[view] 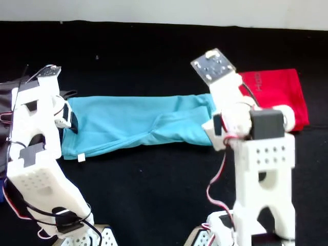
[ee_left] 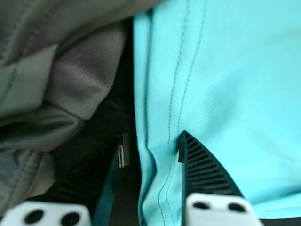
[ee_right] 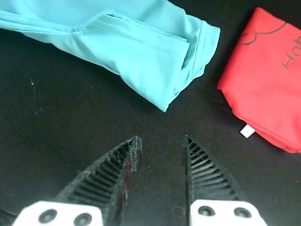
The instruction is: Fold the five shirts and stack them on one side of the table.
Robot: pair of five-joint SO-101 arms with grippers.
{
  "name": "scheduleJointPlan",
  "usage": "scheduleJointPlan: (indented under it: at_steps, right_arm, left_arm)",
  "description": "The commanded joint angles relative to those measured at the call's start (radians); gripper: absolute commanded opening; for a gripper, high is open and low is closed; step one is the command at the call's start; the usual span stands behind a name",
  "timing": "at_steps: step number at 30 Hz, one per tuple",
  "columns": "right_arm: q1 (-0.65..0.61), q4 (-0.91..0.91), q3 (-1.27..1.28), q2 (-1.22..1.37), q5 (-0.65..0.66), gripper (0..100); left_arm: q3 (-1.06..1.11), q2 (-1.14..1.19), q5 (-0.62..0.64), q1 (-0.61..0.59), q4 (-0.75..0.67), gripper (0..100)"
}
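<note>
On the black table (view: 154, 195), high view: one turquoise shirt (view: 138, 120), folded into a long band, lies crosswise at centre. A red shirt (view: 277, 89), folded, sits just past its right end. The left arm (view: 36, 154) stands at the band's left end and the right arm (view: 264, 154) at its right end.

Item, left wrist view: a grey shirt (ee_left: 47, 70) lies crumpled beside the turquoise hem, with a strip of black table between them. The left arm covers this detail in the high view. The left gripper (ee_left: 153, 146) is spread and straddles the hem, one finger (ee_left: 202, 169) over turquoise cloth and the other (ee_left: 101, 179) over black table. Whether the tips press the cloth cannot be told.

Item, right wrist view: the right gripper (ee_right: 161, 146) is spread and empty, over bare table. The turquoise shirt's layered sleeve end lies near, ahead of the fingertips. The red shirt's corner and its white tag (ee_right: 246, 132) lie off to one side, apart from the turquoise.

Edges and room: a narrow black gap separates the turquoise and red shirts. Open black table runs along the turquoise band's near side, between the two arm bases, and along the far side up to the pale wall (view: 164, 10).
</note>
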Motion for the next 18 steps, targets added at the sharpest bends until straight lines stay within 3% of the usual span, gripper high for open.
scheduleJointPlan:
  at_steps: [1, 3, 11, 15, 18]
  right_arm:
    - [0.015, 0.005, 0.068, -0.105, 0.011, 14.6]
    - [0.028, -0.005, 0.159, -0.142, 0.011, 14.6]
    - [0.297, -0.312, 0.684, -0.315, 0.011, 14.6]
    - [0.371, -0.478, 0.969, -0.429, 0.011, 13.6]
    - [0.414, -0.631, 1.142, -0.499, 0.011, 0.0]
  left_arm:
    - [-0.067, 0.042, 0.006, 0.03, 0.077, 9]
    - [-0.116, 0.077, 0.006, 0.022, 0.11, 0]
    - [-0.338, 0.097, -0.038, -0.085, 0.296, 1]
    - [-0.441, 0.068, -0.063, -0.084, 0.443, 1]
    - [-0.478, 0.019, -0.063, -0.044, 0.523, 1]
